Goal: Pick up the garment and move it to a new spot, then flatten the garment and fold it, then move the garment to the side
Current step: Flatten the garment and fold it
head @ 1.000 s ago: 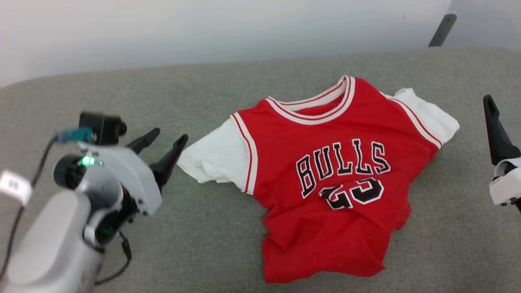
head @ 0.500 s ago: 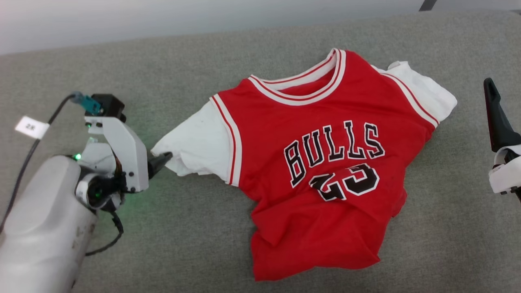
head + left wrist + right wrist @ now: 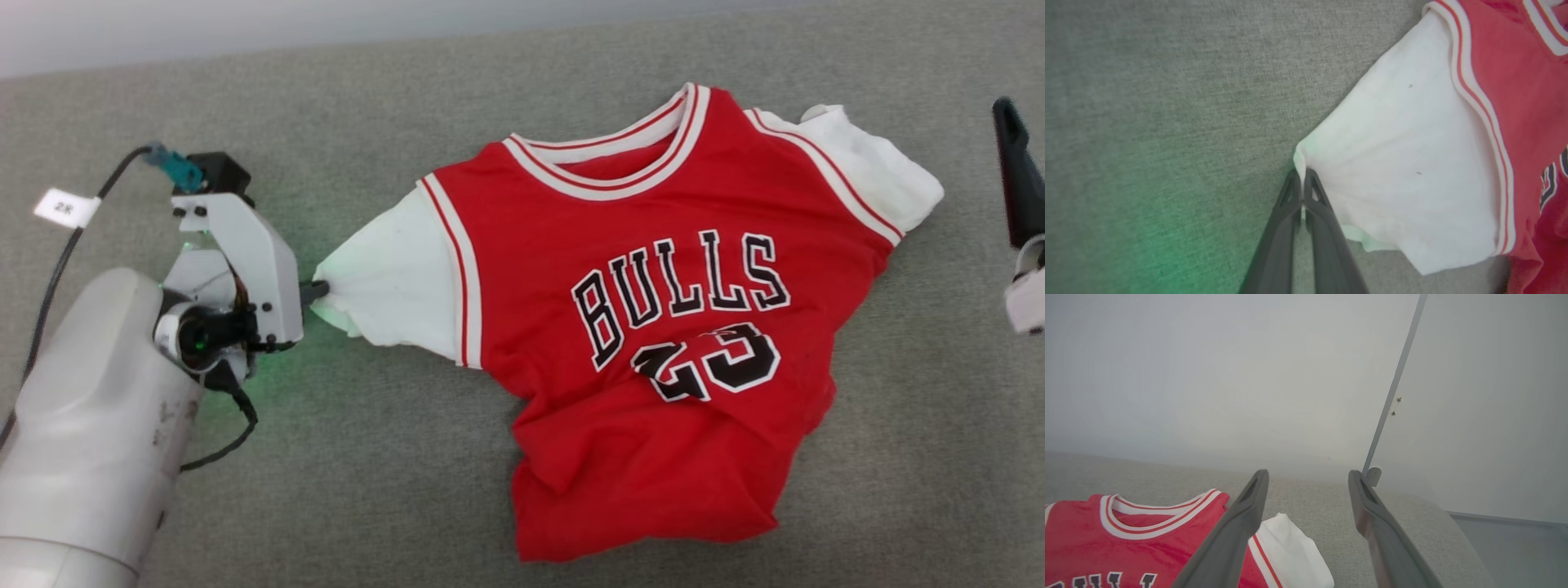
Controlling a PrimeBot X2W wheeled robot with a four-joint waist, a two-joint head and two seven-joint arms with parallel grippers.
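The garment (image 3: 653, 327), a red jersey with white short sleeves and black "BULLS" lettering, lies front up and rumpled on the grey cushioned surface (image 3: 392, 482). My left gripper (image 3: 320, 289) is shut on the tip of its white left-hand sleeve (image 3: 392, 282); in the left wrist view the two dark fingers (image 3: 1312, 204) pinch the sleeve's corner (image 3: 1300, 157) of the garment (image 3: 1412, 163). My right gripper (image 3: 1308, 477) hangs open above the surface, beyond the garment's other white sleeve (image 3: 1290, 547); one dark finger (image 3: 1016, 171) shows at the head view's right edge.
A pale wall (image 3: 1249, 375) rises behind the grey surface, with a thin grey vertical strip (image 3: 1392, 392) at the back right. A cable with a white tag (image 3: 61, 208) trails from my left wrist.
My left gripper has moved down to the white sleeve's tip and shut on it. The head camera has shifted, so the whole scene sits differently in the picture. The right gripper stays open.
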